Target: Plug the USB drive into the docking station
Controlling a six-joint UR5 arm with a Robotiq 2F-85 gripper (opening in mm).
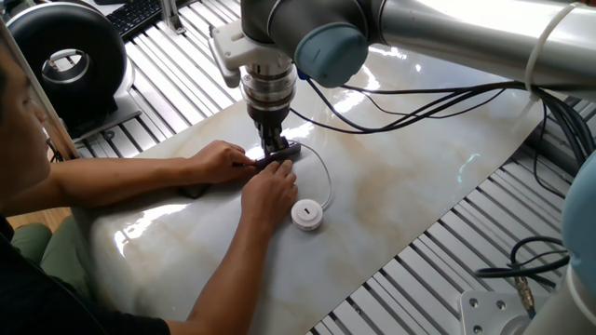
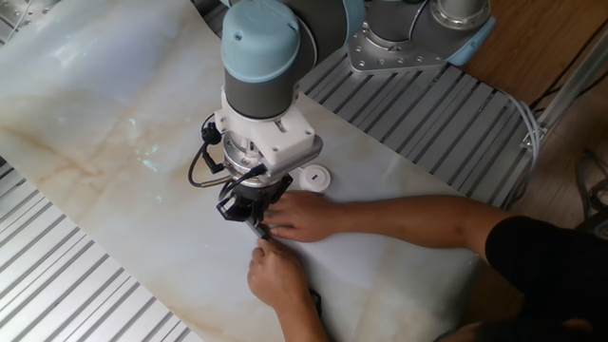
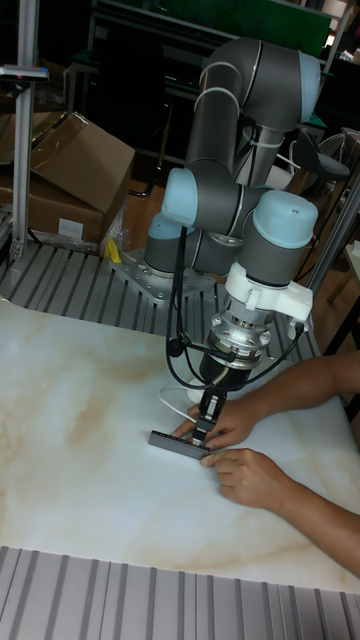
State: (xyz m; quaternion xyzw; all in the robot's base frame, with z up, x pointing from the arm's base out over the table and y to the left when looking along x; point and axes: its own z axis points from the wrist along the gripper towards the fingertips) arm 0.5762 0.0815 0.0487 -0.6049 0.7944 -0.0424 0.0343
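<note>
The USB drive (image 1: 307, 214), a small white round puck, lies flat on the marble-patterned table (image 1: 419, 158) just below the centre of one fixed view, its thin white cable (image 1: 325, 177) looping up toward the gripper. In the other fixed view the puck (image 2: 313, 176) peeks out just right of the robot's wrist. No writing can be read on it.

The docking station (image 3: 178, 443), a slim dark-grey bar, stands on its long edge on the table in the middle of the tall fixed view. The gripper (image 3: 205, 427) points straight down onto it, its narrow fingers close together at the bar's right end; whether they pinch the bar or the plug cannot be told.

Two human hands crowd the bar: one hand (image 1: 222, 161) rests to the left of the gripper in one fixed view, the other hand (image 1: 271, 193) just below it, fingertips at the bar.

At upper left of that view stand a black round fan-like device (image 1: 65, 58) and a keyboard (image 1: 135, 15). Cardboard boxes (image 3: 75, 170) sit at left in the tall view.
</note>
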